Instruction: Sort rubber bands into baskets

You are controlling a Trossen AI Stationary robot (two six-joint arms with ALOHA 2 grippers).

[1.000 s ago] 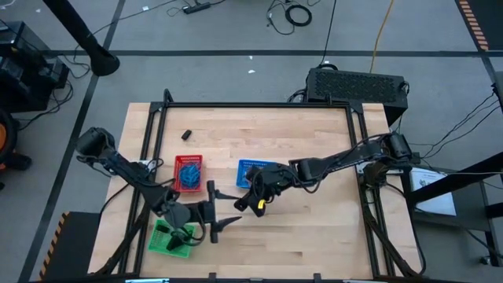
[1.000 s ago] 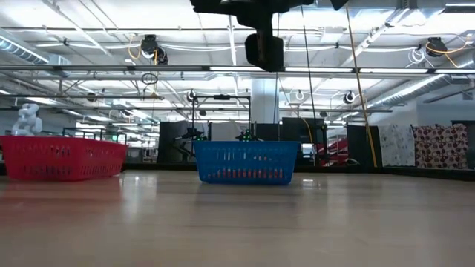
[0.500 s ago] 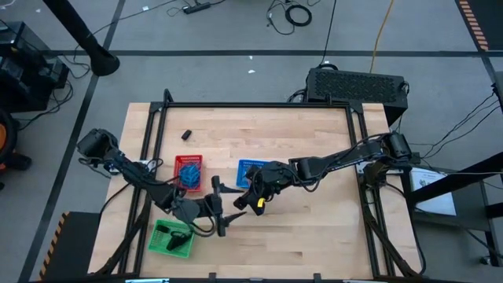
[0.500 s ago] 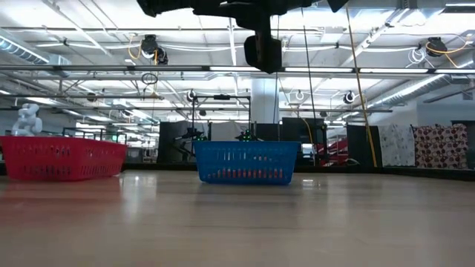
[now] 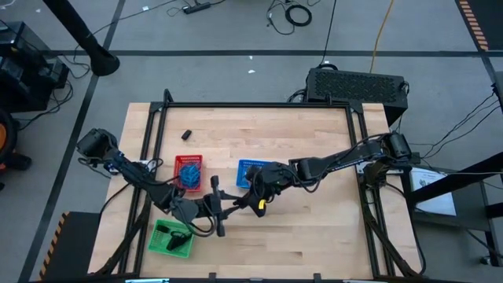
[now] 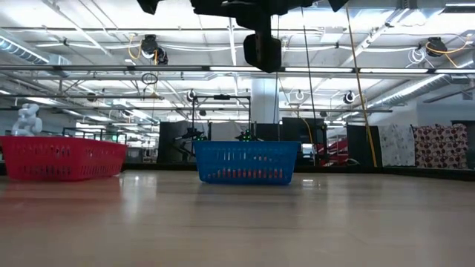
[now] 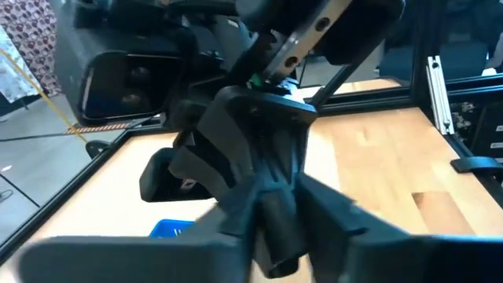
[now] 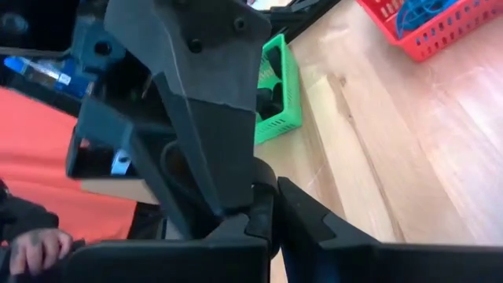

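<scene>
Baskets sit on the wooden table point(image 5: 314, 236), from the left to the middle of the top picture. The red basket point(image 5: 189, 171) is left of the middle and has blue rubber bands point(image 5: 189, 173) in it. The blue basket point(image 5: 250, 169) is just to its right, partly under the right arm. The green basket point(image 5: 169, 240) is lower down, near the bottom left corner of the table, with black things point(image 5: 178, 235) lying in it.

The left gripper point(image 5: 218, 207) and the right gripper point(image 5: 253, 201) meet nose to nose in the middle of the picture, below the red and blue baskets. The right gripper's fingers are pressed together. I cannot tell if they pinch anything. The left gripper's fingers are slightly apart.

From table height, the red basket point(image 6: 63, 157) stands at the left and the blue basket point(image 6: 245, 162) in the middle. A small black thing point(image 5: 186, 135) lies alone higher up on the table.
</scene>
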